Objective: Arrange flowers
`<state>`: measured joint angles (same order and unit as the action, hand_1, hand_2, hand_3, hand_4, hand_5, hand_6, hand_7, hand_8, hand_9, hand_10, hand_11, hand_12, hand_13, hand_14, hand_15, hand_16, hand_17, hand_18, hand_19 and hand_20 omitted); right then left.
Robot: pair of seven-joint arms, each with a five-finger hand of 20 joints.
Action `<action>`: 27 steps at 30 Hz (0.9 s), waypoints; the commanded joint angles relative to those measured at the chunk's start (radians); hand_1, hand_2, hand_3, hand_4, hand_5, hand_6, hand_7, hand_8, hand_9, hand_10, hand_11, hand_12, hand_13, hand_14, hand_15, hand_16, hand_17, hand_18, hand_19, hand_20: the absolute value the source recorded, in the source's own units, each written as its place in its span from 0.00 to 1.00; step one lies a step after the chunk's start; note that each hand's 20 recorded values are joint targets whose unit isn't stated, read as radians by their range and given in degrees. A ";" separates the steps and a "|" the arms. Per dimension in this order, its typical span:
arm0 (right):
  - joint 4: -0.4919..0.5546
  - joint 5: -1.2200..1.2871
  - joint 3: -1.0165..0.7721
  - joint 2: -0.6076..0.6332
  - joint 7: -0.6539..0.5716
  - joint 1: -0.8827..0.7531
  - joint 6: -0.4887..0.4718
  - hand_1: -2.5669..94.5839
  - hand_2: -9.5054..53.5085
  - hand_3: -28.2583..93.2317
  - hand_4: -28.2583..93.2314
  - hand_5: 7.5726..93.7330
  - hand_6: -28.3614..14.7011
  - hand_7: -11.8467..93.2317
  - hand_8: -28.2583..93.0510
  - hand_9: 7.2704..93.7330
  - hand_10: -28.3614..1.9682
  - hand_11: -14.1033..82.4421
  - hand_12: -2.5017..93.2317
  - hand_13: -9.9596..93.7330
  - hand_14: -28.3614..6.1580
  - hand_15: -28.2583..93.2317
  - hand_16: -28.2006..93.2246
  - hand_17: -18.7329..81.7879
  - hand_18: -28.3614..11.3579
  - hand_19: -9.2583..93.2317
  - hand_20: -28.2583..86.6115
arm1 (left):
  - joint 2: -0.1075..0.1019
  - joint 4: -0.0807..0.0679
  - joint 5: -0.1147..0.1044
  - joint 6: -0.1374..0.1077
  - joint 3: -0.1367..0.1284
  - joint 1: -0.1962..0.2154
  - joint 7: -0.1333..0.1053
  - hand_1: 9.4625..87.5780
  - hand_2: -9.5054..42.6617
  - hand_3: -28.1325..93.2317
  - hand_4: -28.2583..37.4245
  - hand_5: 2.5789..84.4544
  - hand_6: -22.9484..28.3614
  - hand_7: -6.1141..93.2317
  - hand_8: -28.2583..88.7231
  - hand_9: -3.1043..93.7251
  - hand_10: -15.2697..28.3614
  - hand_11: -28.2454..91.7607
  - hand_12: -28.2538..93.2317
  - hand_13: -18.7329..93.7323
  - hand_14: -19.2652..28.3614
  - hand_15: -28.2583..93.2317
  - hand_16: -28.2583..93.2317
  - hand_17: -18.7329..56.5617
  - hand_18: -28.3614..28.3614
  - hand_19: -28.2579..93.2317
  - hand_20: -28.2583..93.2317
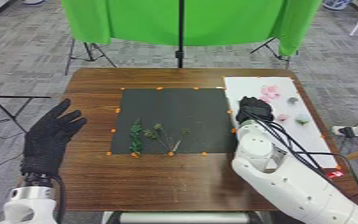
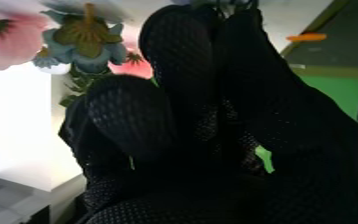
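Note:
In the head view, the left hand (image 1: 51, 135) is open over the table's left side, away from the flowers. The right hand (image 1: 254, 109) is over the white sheet's left edge, left of the flowers. A pink cluster (image 1: 270, 91), a greyish flower (image 1: 292, 100), a small pink bloom (image 1: 282, 117) and a pale blue-green flower (image 1: 302, 119) lie on the sheet. On the black mat are a leafy green sprig (image 1: 135, 137) and thin stems (image 1: 174, 145). In the right wrist view, the right hand (image 2: 193, 125) is near a pink flower (image 2: 17, 40) and a blue-grey one (image 2: 88, 40).
Orange markers edge the black mat (image 1: 180, 107). The white sheet (image 1: 316, 145) runs along the right side of the brown table (image 1: 175, 187). A green backdrop (image 1: 140, 20) on stands is beyond the far edge. Black cables run along the right arm.

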<state>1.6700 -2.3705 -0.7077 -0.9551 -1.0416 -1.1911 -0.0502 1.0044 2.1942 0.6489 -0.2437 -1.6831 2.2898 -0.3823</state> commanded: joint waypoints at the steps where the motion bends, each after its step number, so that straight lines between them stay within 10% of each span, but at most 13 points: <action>1: 0.003 -0.003 0.004 0.052 0.019 0.008 0.096 0.60 0.00 0.85 0.00 0.95 0.56 0.31 0.35 0.97 0.60 0.55 0.32 0.90 0.58 0.83 0.38 0.65 0.07 1.00 0.69 | 0.006 -0.008 -0.003 0.002 0.002 0.015 0.005 0.20 0.36 0.85 0.12 0.44 0.64 0.18 0.17 0.42 0.81 0.46 0.34 0.40 0.95 0.67 0.18 0.14 0.91 0.64 0.44; 11: 0.115 0.041 -0.086 0.046 -0.040 -0.044 -0.005 0.58 0.00 0.87 0.00 0.94 0.55 0.32 0.36 0.94 0.58 0.60 0.30 0.89 0.57 0.84 0.37 0.65 0.06 1.00 0.71 | -0.005 0.000 -0.012 -0.011 0.000 0.034 -0.016 0.20 0.36 0.85 0.12 0.44 0.64 0.18 0.17 0.42 0.81 0.46 0.34 0.40 0.94 0.67 0.18 0.14 0.91 0.64 0.44; 20: 0.175 0.188 -0.215 -0.046 -0.072 -0.114 -0.346 0.36 0.01 0.83 0.05 0.78 0.36 0.28 0.16 0.75 0.25 0.63 0.22 0.76 0.35 0.88 0.34 0.57 0.00 1.00 0.71 | -0.009 0.001 -0.012 -0.014 -0.002 0.039 -0.020 0.20 0.36 0.85 0.12 0.44 0.64 0.18 0.17 0.42 0.81 0.46 0.34 0.40 0.95 0.67 0.18 0.14 0.91 0.64 0.44; 27: 0.136 0.198 -0.180 -0.042 -0.077 -0.107 -0.337 0.37 0.00 0.82 0.05 0.77 0.35 0.26 0.16 0.74 0.21 0.63 0.22 0.75 0.33 0.88 0.33 0.55 0.00 1.00 0.70 | -0.005 -0.002 -0.010 -0.009 0.000 0.031 -0.009 0.20 0.36 0.86 0.12 0.45 0.64 0.18 0.17 0.42 0.81 0.46 0.34 0.40 0.95 0.67 0.18 0.14 0.91 0.64 0.44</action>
<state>1.8539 -2.1706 -0.9302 -0.9971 -1.1065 -1.2919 -0.4308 0.9948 2.1958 0.6408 -0.2499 -1.6839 2.3163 -0.4029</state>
